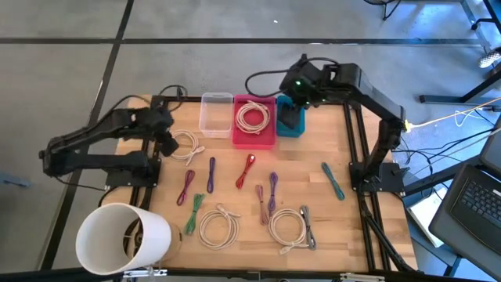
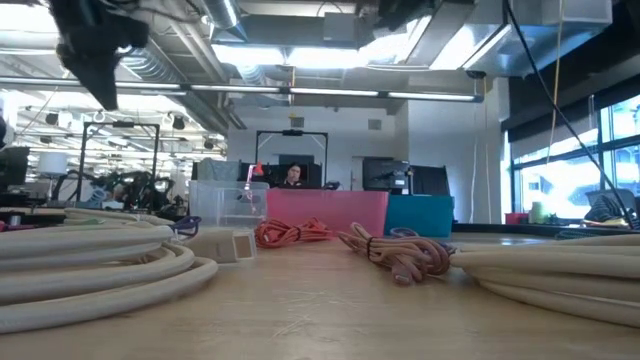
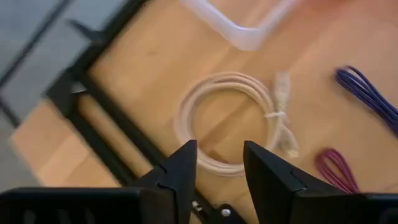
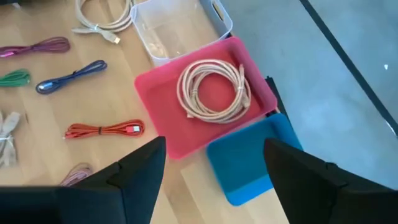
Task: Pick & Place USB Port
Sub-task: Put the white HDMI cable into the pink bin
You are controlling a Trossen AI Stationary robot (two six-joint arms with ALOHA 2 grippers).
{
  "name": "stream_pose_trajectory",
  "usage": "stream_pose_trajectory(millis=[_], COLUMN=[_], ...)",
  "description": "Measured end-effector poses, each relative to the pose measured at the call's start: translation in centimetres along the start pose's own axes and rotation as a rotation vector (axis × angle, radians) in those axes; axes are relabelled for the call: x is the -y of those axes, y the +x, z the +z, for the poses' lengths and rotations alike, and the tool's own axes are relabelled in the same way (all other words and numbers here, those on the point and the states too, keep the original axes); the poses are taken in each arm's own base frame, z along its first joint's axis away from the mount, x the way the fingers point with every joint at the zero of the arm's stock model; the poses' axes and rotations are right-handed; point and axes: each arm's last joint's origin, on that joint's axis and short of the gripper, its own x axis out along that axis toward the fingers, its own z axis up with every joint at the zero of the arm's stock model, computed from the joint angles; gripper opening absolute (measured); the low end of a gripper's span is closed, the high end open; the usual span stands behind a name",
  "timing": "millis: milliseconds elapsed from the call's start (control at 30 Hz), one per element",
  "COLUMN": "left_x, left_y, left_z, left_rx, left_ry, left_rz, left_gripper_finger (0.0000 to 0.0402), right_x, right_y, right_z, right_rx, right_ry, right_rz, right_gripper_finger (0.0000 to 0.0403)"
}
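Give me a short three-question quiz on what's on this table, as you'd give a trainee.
1. True or false: the pink bin holds a coiled white cable.
2. Which bin does the right end effector hover over? A) the clear bin B) the blue bin C) the white bucket
3. Fill in: the left end effector, fingers apart and holding nothing, hangs over a coiled ____ cable near the table's left edge.

Key:
1. True
2. B
3. white
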Motion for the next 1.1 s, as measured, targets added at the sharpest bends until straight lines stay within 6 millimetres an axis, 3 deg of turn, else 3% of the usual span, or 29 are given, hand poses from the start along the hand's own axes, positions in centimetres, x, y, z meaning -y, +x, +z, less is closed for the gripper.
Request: stream_pose_trajectory(millis=[200,400,667,800,933,1100], left_x=[-0.8,-2.3,-2.2,-2.7,-2.7,-3.2], left_y=[2.9,5.8,11.0,11.2,11.9,13.9], left_z=[2.3,3.7,1.4,2.4,2.5,2.4], left_rx=[-0.136,-0.227,-0.371,-0.331,-0.356,-0.463], left_ry=[0.092,0.019,-0.015,-0.018,-0.104,-0.198], left_rz=[-0.049,-0.057,-0.131,-0.052,-0.089,-0.04], left_gripper_finger=[0.0134,0.0133,0.0133,0.0133,0.0132,0.0136], right_x=[-1.0,-1.7,-1.8,-1.7,-1.7,-1.7], right_y=[0.2,0.0,0.0,0.0,0.0,0.0], right_z=[-0.5,-0.5,-0.6,-0.5,-0.5,-0.5], right_rx=[-0.051,-0.037,-0.033,-0.029,-0.03,-0.03], right_ry=[-0.016,-0.04,-0.069,-0.073,-0.075,-0.079], right_rz=[0.006,-0.029,-0.05,-0.068,-0.067,-0.067], right_gripper_finger=[0.0273,0.0273,0.0273,0.0273,0.0273,0.0273])
